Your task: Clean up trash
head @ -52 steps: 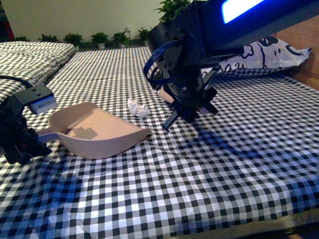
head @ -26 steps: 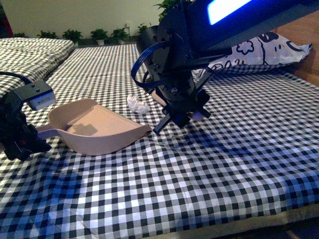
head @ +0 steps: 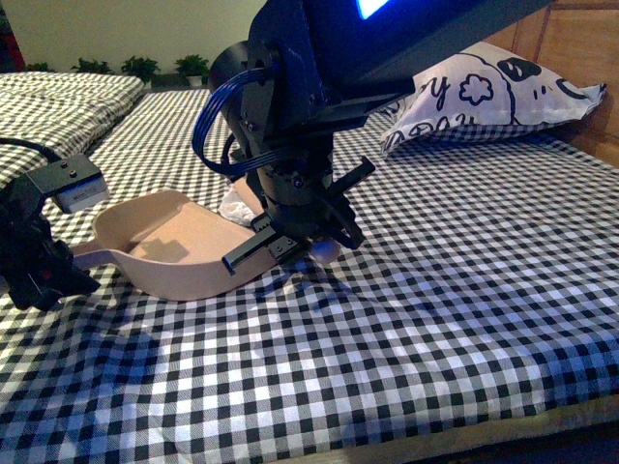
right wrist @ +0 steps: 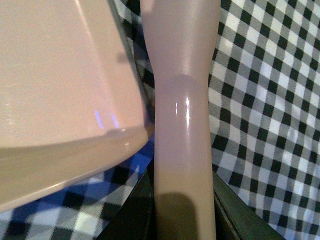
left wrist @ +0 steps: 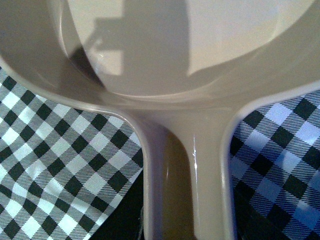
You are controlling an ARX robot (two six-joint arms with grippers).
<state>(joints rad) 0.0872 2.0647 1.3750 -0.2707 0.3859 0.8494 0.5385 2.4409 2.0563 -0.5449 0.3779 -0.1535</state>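
front view: crumpled white trash (head: 235,204) peeks behind right hand (head: 290,246).

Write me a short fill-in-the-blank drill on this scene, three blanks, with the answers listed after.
1. The left gripper holds the beige dustpan by its ____.
2. The right gripper holds a pink handled tool beside the dustpan's ____ side, not its handle.
3. The bed is covered by a black-and-white ____ cloth, and the crumpled white paper wad lies on it, partly hidden behind the right arm.

Missing words: handle; open; checked
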